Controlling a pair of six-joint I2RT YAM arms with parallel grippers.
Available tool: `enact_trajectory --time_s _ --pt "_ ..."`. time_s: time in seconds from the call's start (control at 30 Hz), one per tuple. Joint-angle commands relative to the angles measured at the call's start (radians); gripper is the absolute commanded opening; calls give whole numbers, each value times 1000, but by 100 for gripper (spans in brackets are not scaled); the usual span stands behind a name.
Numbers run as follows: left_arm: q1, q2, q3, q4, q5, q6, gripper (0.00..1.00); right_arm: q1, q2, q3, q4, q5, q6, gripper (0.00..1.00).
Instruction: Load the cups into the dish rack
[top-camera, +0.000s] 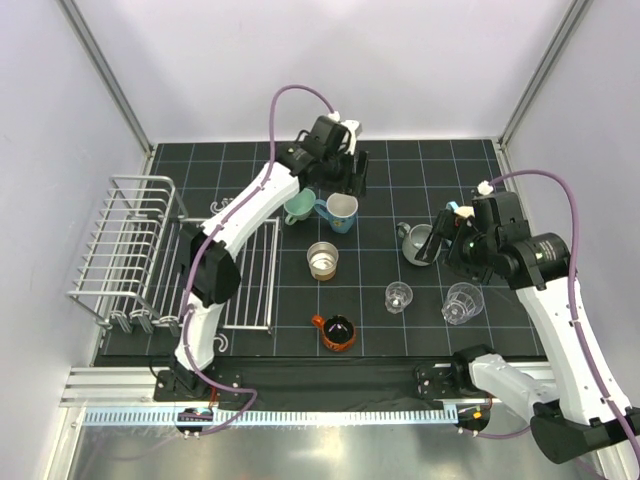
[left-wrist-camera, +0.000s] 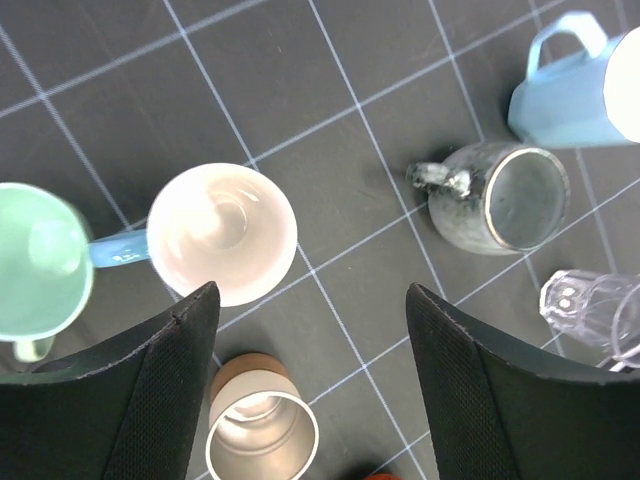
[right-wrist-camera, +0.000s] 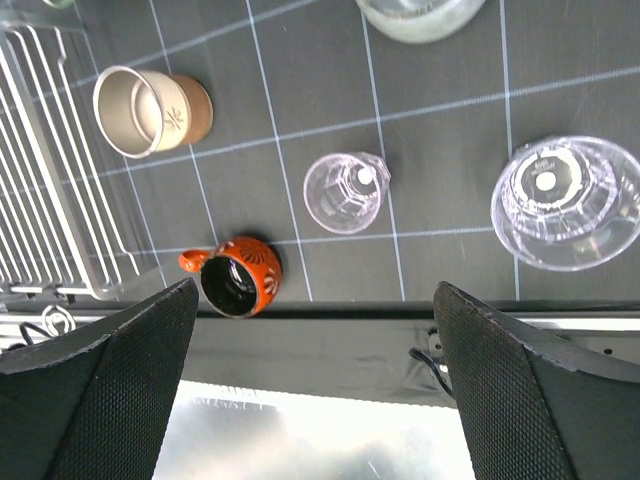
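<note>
Hovering at about 12 o'clock of the black mat (top-camera: 200, 170) in the top view, the left gripper (left-wrist-camera: 310, 295) is keeping its fingers well apart and is gripping nothing, just above the mint green cup (top-camera: 298, 208) and the blue mug (top-camera: 340, 211). The right gripper (right-wrist-camera: 315, 290), at 3 o'clock near the grey mug (top-camera: 418, 243), is standing wide open and is also holding nothing. The steel cup (top-camera: 323, 260), orange mug (top-camera: 337, 332), small clear cup (top-camera: 399, 296) and wide clear cup (top-camera: 462, 302) are all sitting on the mat, outside the dish rack (top-camera: 130, 250) at 9 o'clock.
</note>
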Motion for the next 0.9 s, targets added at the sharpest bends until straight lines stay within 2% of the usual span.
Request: enact_trajectory --time_s 0.0,0.13,0.4,0.73,0.87 --pt "-20 24 36 37 -5 42 73 -3 -22 -28 -3 -25 0 100" --pt "-26 55 40 24 -96 4 69 -2 -45 -37 -25 -17 0 100" --pt "-97 112 41 13 -262 64 69 -3 -60 -45 -43 -14 -10 100" --pt "-98 193 63 4 -287 41 64 -2 -79 -68 -52 -8 -9 100" --pt "-98 219 67 2 -282 37 56 -2 -97 -82 -59 5 -9 100"
